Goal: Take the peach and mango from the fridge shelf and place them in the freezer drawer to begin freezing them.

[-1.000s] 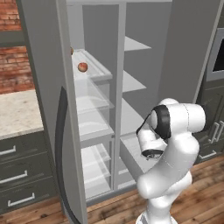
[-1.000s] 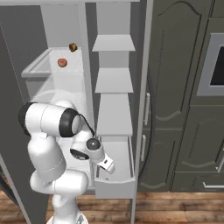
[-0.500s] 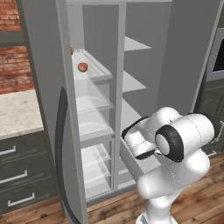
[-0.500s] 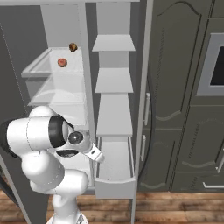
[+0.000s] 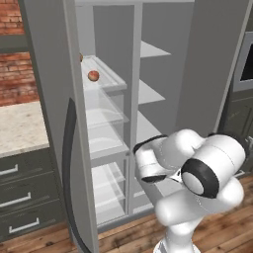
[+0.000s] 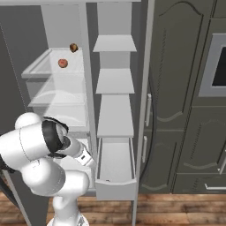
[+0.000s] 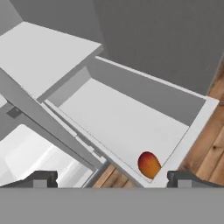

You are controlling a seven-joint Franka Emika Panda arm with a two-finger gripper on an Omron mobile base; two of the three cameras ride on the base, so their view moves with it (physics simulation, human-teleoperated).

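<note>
**Peach on the shelf, one fruit in the drawer, fingers spread**

Left base view: the peach [image 5: 93, 75] sits at upper left on the fridge shelf [image 5: 112, 82]. Judged light, smooth, round and bruisable, it is best pinched gently across its middle.

Right base view: the peach [image 6: 62, 63] lies below a darker brown fruit [image 6: 73, 47]. The freezer drawer [image 6: 115, 190] stands pulled out at lower centre.

Hand view: the gripper [image 7: 113, 178] is spread wide and holds nothing. Unlike the base views, this one clearly shows an orange oval fruit, probably the mango [image 7: 149, 164], lying by the drawer's front rim.
</note>
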